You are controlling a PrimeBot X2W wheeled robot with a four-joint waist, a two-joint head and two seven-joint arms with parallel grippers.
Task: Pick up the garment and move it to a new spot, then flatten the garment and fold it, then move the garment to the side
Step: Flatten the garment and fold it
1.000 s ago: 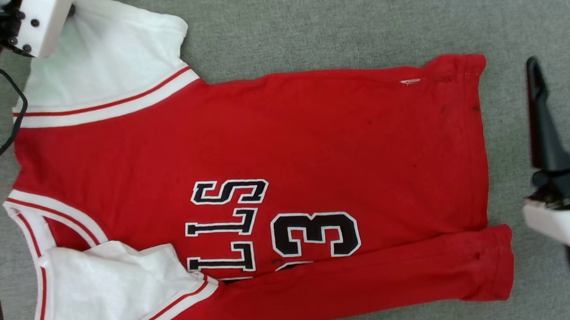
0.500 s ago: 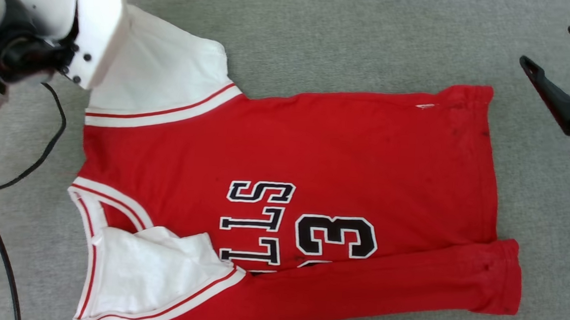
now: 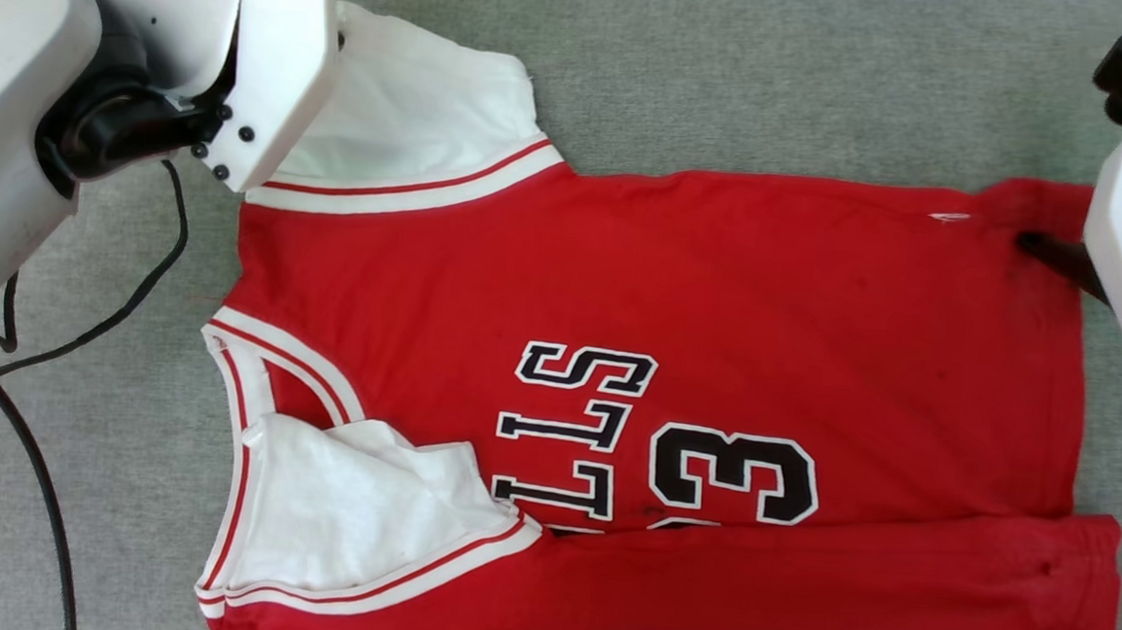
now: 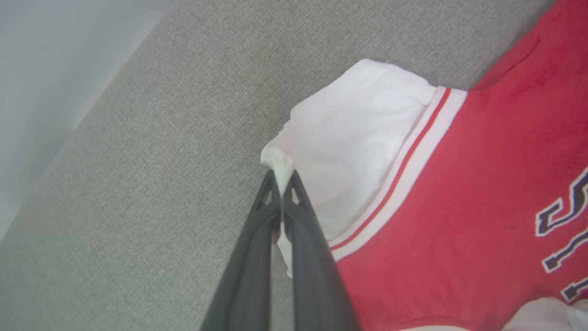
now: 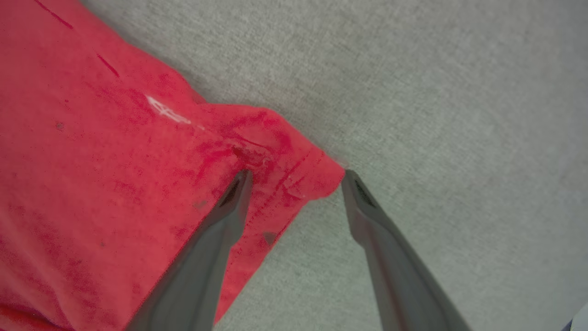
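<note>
garment (image 3: 679, 293): is laid front-up on the grey counter (image 3: 732, 63), neck toward the robot's left, hem toward its right; the near long edge is seen folded in over the lettering, with the near sleeve tucked on top.
left gripper (image 4: 281, 177): jaws are clenched on the outer corner of the far white sleeve (image 4: 353, 133); a small peak of cloth is pinched up.
right gripper (image 5: 296, 177): jaws are spread, nothing is held; the far hem corner (image 5: 285, 147) is straddled, one finger over red cloth, the other over bare counter.
change: within the last second the right gripper is brought from well clear of the hem onto that corner, and the left arm further over the sleeve. The whole head view is shifted too, so camera motion is assumed, not garment motion.
meaning: both far corners are being secured; the second side fold is judged next, once the right jaws are closed.
risk: only one layer may be caught at the hem.
cable (image 3: 44, 478): is seen left of the garment, not touching.
</note>
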